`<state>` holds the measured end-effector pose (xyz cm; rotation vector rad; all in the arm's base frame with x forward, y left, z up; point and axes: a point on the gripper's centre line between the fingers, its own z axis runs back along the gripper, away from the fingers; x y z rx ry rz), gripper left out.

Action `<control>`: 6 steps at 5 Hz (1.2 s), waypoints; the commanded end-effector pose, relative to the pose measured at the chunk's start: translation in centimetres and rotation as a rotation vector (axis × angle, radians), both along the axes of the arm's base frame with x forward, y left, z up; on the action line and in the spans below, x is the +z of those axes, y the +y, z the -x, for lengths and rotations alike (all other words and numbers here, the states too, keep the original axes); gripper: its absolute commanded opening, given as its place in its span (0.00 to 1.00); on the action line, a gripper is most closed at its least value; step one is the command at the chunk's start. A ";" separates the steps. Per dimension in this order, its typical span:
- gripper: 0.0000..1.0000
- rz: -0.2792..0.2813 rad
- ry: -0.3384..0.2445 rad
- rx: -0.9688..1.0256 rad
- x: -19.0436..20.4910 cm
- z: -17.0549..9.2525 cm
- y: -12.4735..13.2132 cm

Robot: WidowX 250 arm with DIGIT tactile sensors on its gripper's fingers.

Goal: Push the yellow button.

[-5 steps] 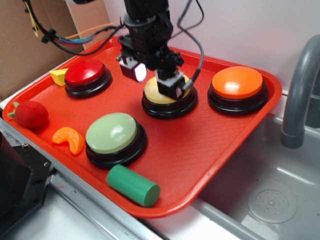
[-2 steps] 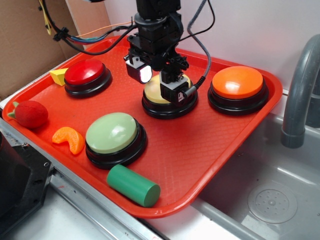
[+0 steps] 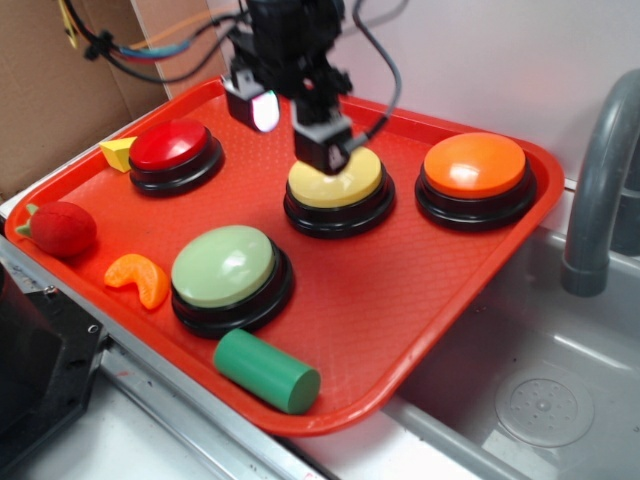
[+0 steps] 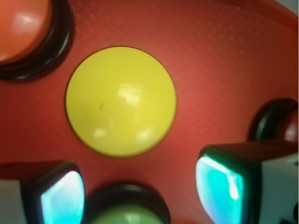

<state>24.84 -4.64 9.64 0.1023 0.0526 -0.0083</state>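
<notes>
The end effector (image 3: 295,120) hangs over the far middle of the red tray (image 3: 400,290), its two fingers spread apart, one glowing pad toward the red button (image 3: 173,146) and the other dark finger just above the far edge of the yellow button (image 3: 336,180). From the exterior view it is hard to tell whether that finger touches the dome; in the wrist view the yellow button (image 4: 121,100) lies fully uncovered between the two lit fingertips (image 4: 219,184), which sit at the lower corners of that picture. The yellow button stands on its black base in the middle of the tray, between the red button to the left and the orange button (image 3: 475,168) to the right. Nearer is the pale green button (image 3: 224,266), with a green cylinder (image 3: 265,370) lying near the tray's front rim. An orange slice toy (image 3: 140,279), a strawberry toy (image 3: 60,228) and a small yellow wedge (image 3: 118,153) sit along the left side. A grey faucet (image 3: 600,180) rises over the sink (image 3: 540,400) on the right.
</notes>
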 end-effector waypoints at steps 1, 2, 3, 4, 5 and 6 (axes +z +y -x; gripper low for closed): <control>1.00 0.034 -0.124 -0.075 4.0 0.0 1.0; 1.00 -0.017 -0.146 -0.093 4.6 -0.1 0.9; 1.00 -0.019 -0.131 -0.079 5.2 0.1 0.8; 1.00 -0.022 -0.098 -0.067 5.5 0.2 0.6; 1.00 0.001 -0.116 -0.061 6.0 0.6 0.7; 1.00 0.016 -0.130 -0.060 6.3 1.1 1.1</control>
